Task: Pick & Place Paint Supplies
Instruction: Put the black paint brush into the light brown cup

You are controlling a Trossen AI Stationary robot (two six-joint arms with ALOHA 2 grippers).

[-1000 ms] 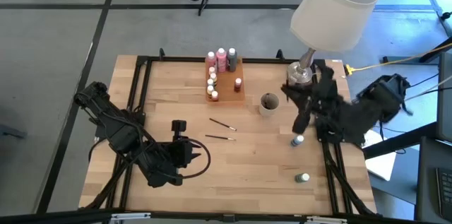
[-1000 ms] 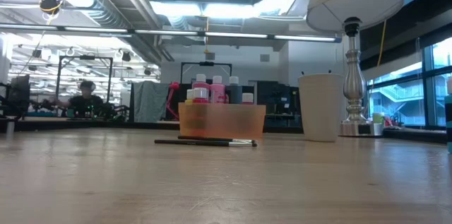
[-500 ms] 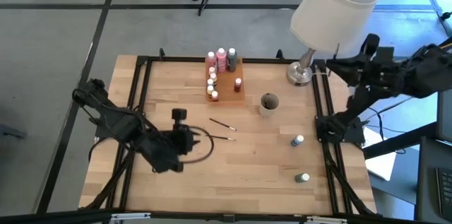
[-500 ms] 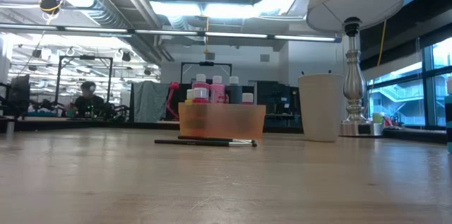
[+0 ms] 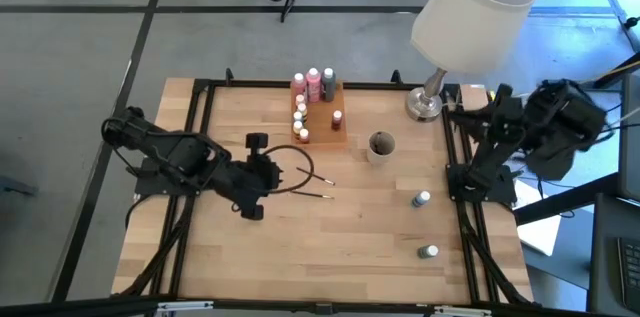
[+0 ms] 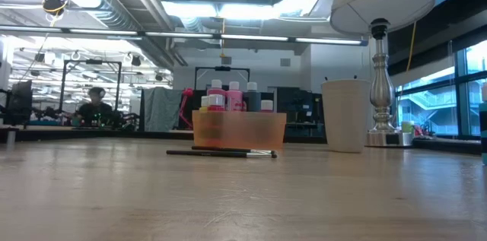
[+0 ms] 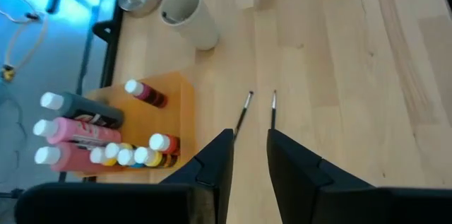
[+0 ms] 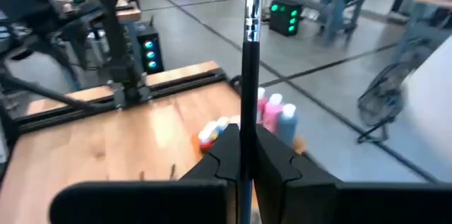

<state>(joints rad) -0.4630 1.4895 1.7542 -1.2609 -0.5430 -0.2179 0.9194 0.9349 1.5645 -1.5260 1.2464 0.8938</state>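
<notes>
My right gripper (image 8: pixel 247 146) is shut on a thin dark paintbrush (image 8: pixel 248 75) and hangs at the table's right edge (image 5: pixel 488 105). Two more paintbrushes (image 5: pixel 318 185) lie flat mid-table, also seen in the left wrist view (image 7: pixel 241 113). My left gripper (image 7: pixel 248 160) hovers just left of them (image 5: pixel 272 179), slanting down, open with nothing between its fingers. Several small paint bottles (image 5: pixel 312 85) stand in the orange tray (image 5: pixel 335 117). A blue-capped bottle (image 5: pixel 422 199) and a green one (image 5: pixel 428 252) sit on the table at the right. My right gripper pinches the paintbrush's dark handle (image 8: pixel 246 128) between its two fingers. The brush sticks out past the fingertips, its silver ferrule (image 8: pixel 251 25) well clear of them. The whole brush is lifted off the table.
A round pale cup (image 5: pixel 380 145) stands right of the tray. A lamp with a white shade (image 5: pixel 470 7) stands on its metal base (image 5: pixel 423 105) at the far right corner. A black frame (image 5: pixel 200 92) rims the table. Bare wood lies along the near side.
My right gripper, still shut on its paintbrush, has drawn back from between the cup and the lamp base toward the table's right edge. My left gripper has moved toward the far edge, closer to the two lying paintbrushes. Nothing on the table has shifted.
</notes>
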